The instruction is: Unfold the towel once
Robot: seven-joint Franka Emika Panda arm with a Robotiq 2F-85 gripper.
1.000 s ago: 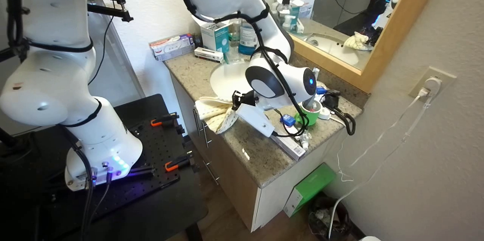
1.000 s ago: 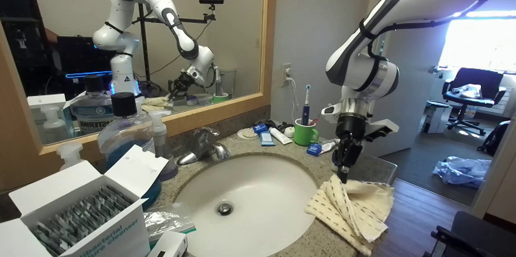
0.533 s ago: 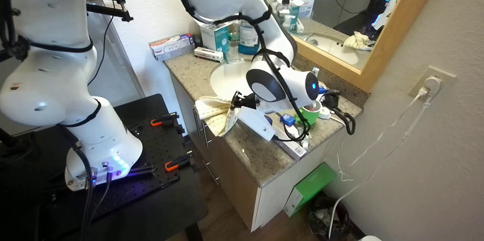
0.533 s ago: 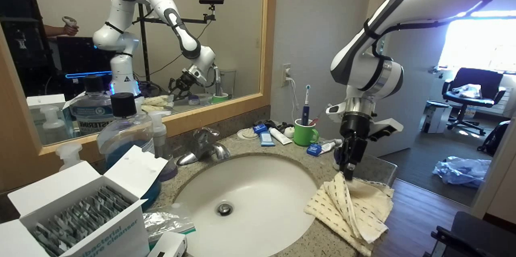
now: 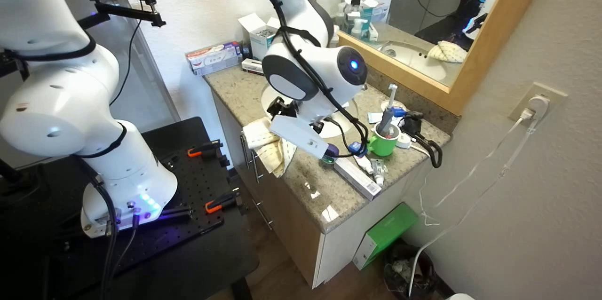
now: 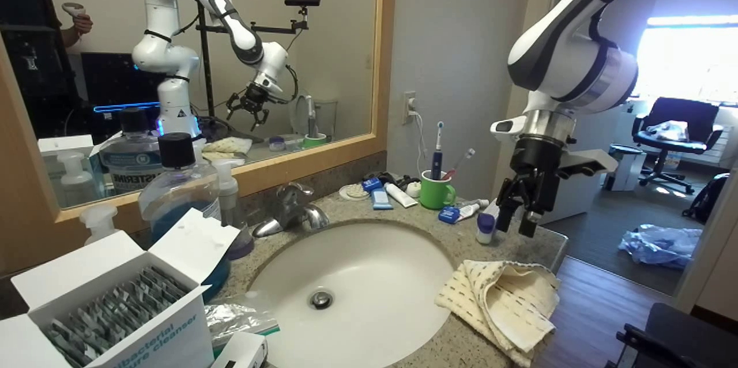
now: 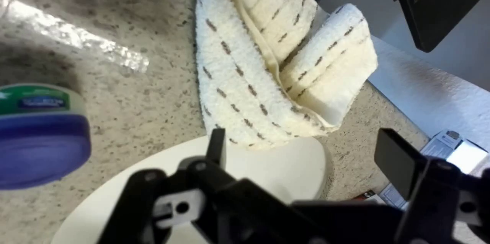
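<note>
Cream, brown-dashed cloth towel lay loosely folded at the rim of the oval white sink. Black two-fingered tool hung higher, same side of sink, spread wide, empty; it had just let go of the towel and was moving up and away.

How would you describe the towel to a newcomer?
Find the sink in the speckled counter. The towel lies loosely folded at the sink's rim, away from the faucet. Unlike the purple-lidded container nearby, it's cream cloth with rows of dark dashes.
</note>
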